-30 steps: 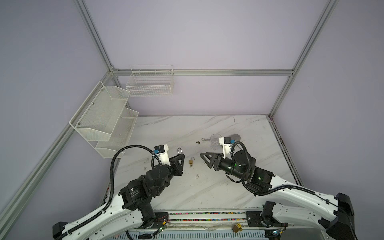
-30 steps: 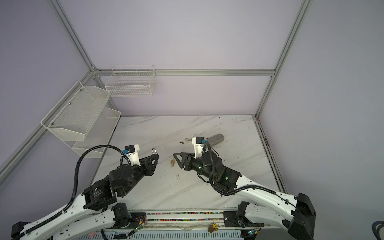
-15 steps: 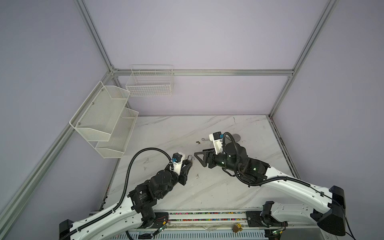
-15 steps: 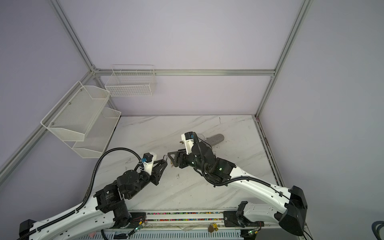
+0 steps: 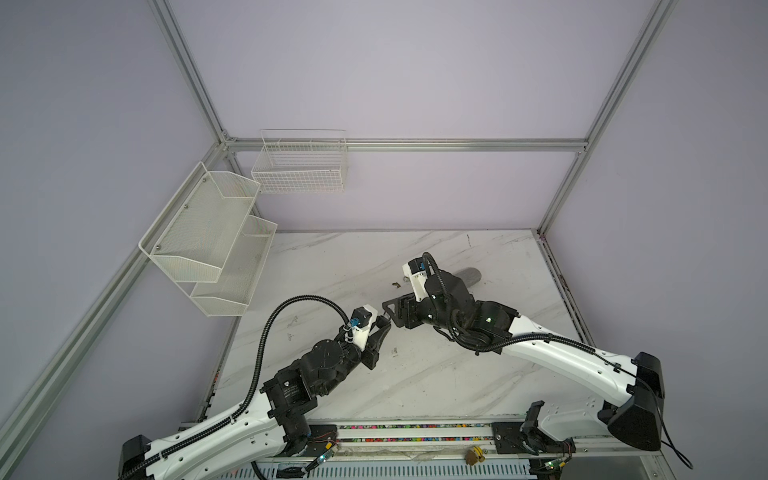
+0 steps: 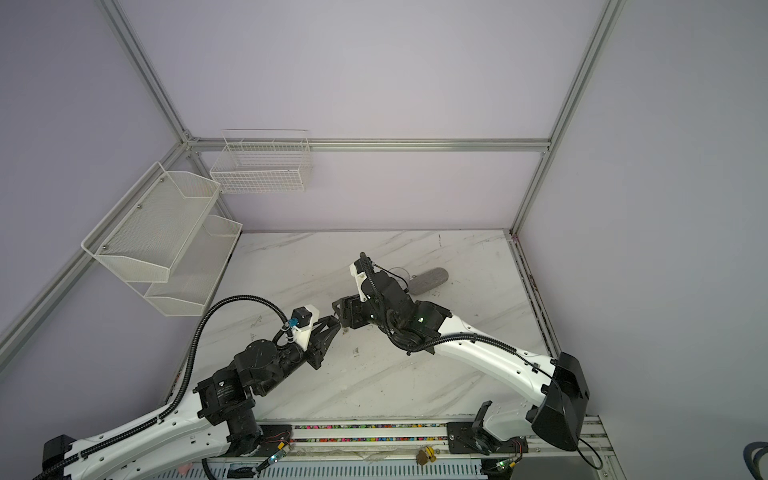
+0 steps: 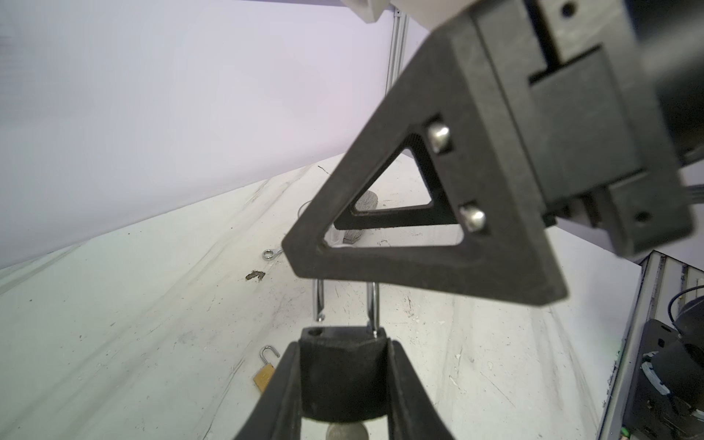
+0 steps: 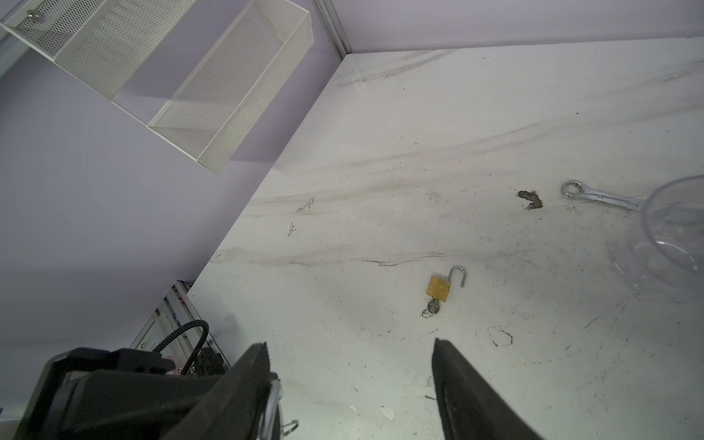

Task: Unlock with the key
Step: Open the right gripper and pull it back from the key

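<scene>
Near and above a brass padlock (image 8: 438,287) lying on the table (image 8: 419,152) with its key (image 8: 432,306) in, my left gripper (image 7: 343,346) clamps the black padlock (image 7: 343,377), shackle (image 7: 375,304) popped open, as my right gripper (image 8: 349,343) faces it, jaws spread apart.

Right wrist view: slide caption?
Brass padlock, shackle open, key inserted, lies on the table beyond the right gripper's open fingers.

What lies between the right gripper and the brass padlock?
Only bare, scuffed tabletop between the right gripper and brass padlock, shown in the right wrist view.
</scene>
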